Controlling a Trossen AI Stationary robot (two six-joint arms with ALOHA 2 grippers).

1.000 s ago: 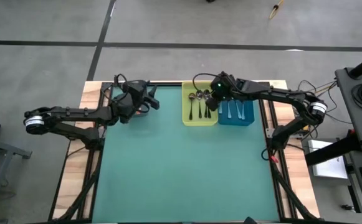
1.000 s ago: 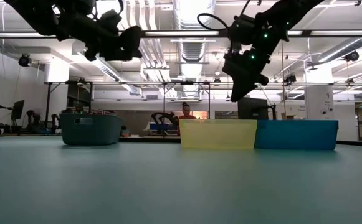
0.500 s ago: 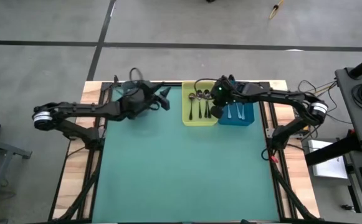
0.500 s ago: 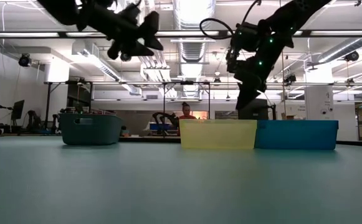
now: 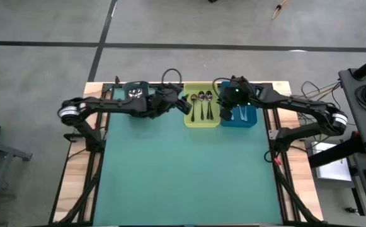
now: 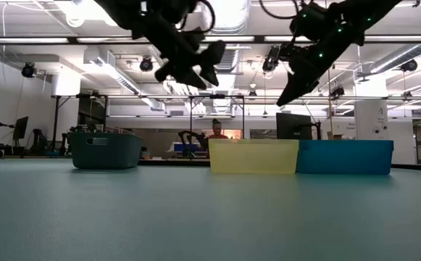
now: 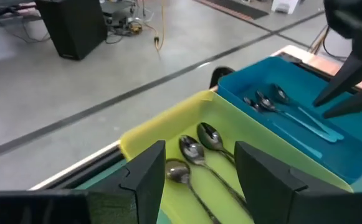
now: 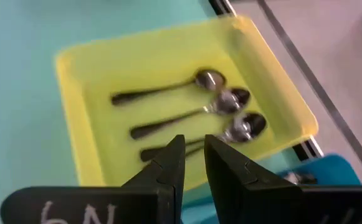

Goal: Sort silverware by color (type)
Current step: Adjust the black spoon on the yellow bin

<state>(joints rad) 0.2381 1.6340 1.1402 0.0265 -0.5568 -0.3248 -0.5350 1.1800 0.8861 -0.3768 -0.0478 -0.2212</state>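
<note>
Four dark-handled spoons (image 5: 201, 104), two of them overlapping, lie in the yellow tray (image 5: 187, 120), bowls toward the far edge; they also show in the left wrist view (image 7: 196, 152) and the right wrist view (image 8: 193, 106). Pale-handled spoons (image 7: 274, 102) lie in the blue tray (image 5: 253, 120). My left gripper (image 7: 196, 180) moves open and empty above the yellow tray's left rim (image 5: 184, 104). My right gripper (image 8: 194, 155) hangs high over the seam between the two trays (image 5: 223, 115), its fingers a narrow gap apart with nothing between them.
A dark teal bin (image 5: 135, 91) stands at the far left of the green mat, under my left arm. The two trays sit side by side at the far edge. The near part of the mat (image 5: 183, 176) is bare. A person shows far off in the room (image 6: 216, 130).
My left gripper has swung from above the dark bin toward the table's right, still moving over the yellow tray's left rim, and has tipped more downward. My right gripper has shifted a little over the seam between the two trays, and has rolled.
</note>
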